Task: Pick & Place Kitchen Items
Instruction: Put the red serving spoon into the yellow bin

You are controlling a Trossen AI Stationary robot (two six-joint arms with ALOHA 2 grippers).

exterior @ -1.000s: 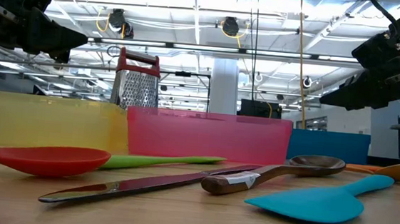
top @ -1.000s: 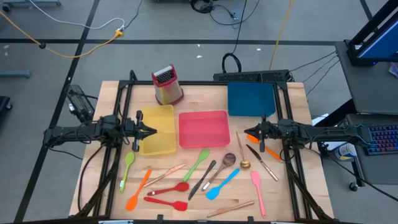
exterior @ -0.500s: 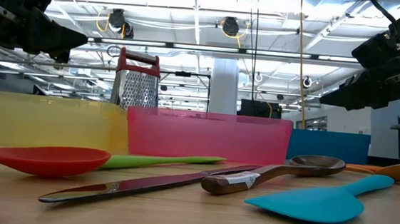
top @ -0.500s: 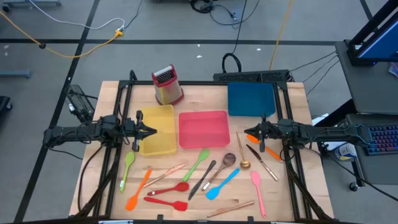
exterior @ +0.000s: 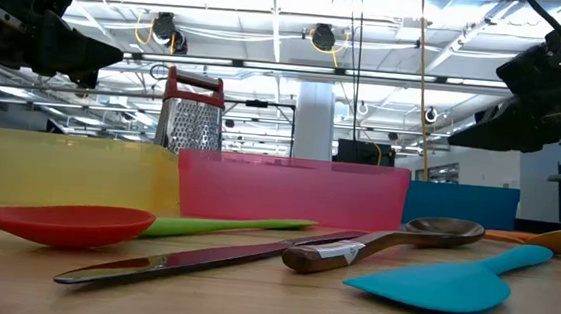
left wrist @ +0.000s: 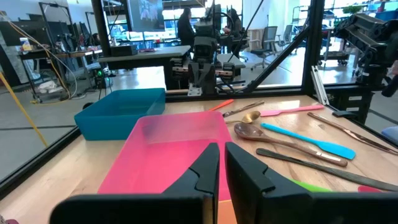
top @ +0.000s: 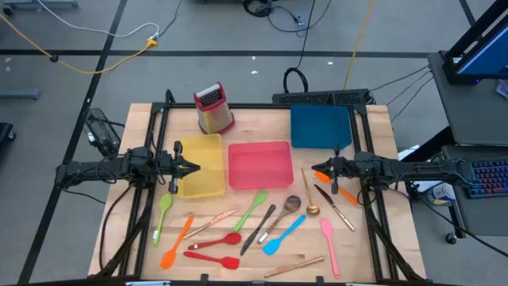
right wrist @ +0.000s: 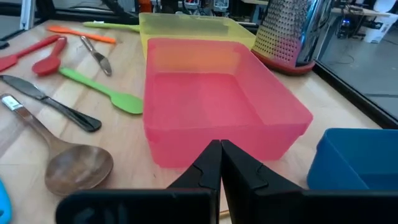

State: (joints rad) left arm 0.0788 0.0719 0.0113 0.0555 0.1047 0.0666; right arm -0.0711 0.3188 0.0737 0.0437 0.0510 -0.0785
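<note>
Worktop (top: 373, 127) carries three trays in a row at the far half: yellow tray (top: 202, 176), pink tray (top: 259, 164), blue tray (top: 320, 125); box grater (top: 213, 109) stands behind the yellow one.

Kitchen items (top: 262, 229) lie scattered across the near half, none in a tray; several lie close together.

Left gripper (top: 193, 168) hangs above the yellow tray, fingers together. Right gripper (top: 321, 168) hangs just in front of the blue tray, fingers together.

Risk: the crowded handles could let one pick drag a neighbour, and closed fingers must part before descending. Tray walls stand between the grippers and a clean drop.
</note>
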